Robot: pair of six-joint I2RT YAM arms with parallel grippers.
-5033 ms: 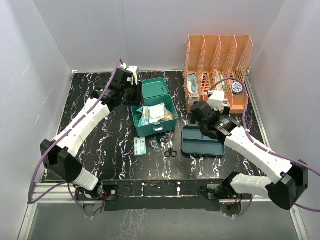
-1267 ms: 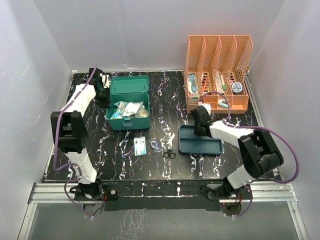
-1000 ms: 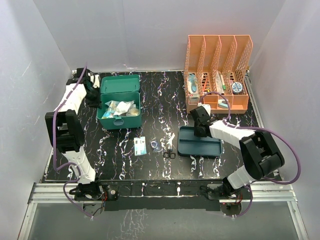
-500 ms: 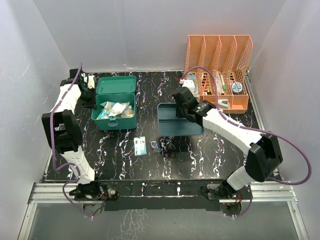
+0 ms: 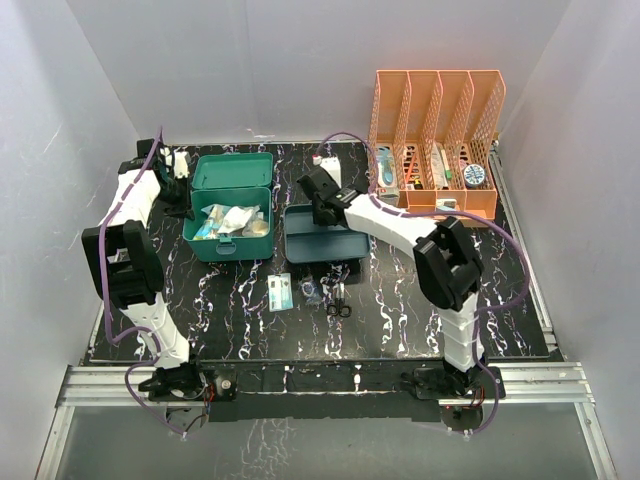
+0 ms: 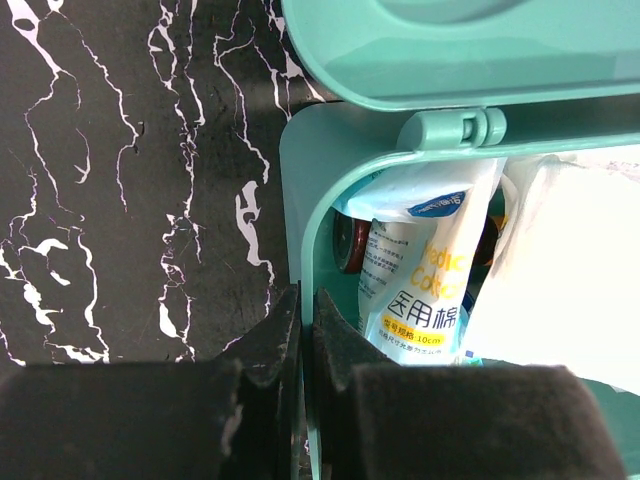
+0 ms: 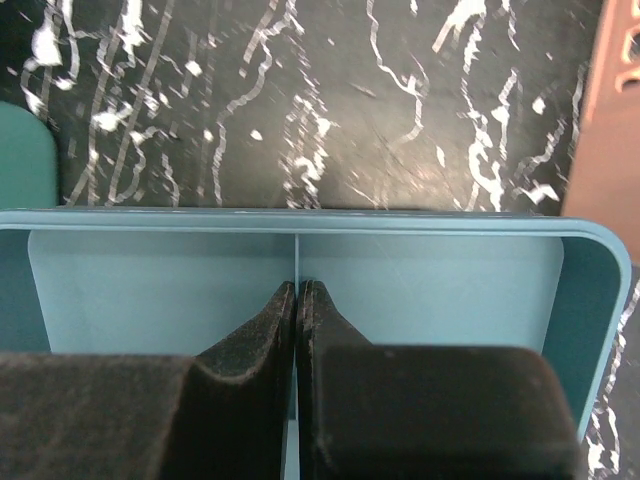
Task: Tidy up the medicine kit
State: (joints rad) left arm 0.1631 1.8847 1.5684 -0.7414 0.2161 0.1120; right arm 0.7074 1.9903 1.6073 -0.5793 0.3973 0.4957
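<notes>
1. Sitting at the far left of the black, white-streaked worktop is the green medicine kit. Its lid is flipped open toward the far wall.
2. The left arm reaches up along the left side. The left jaws are clenched on the kit's thin left wall (the left wrist view shows that wall pinched between the two black fingers).
3. Inside the kit, close to that wall, stands a white packet with blue writing. A soft white wrap is on its right, and something dark and round is tucked behind it.
4. A blue-grey tray is just to the right of the kit, close to it but not touching.
5. The right arm stretches across to the tray. The right jaws are squeezed tight on the thin wall that splits the inside of the tray.
6. I cannot tell if the tray lies flat on the worktop or is lifted a little.
7. On the near side of the tray lie small scissors. A small flat packet lies to their left, and a tiny see-through thing is between the two.
8. An orange mesh rack stands at the far right, with a few small things in its slots.
</notes>
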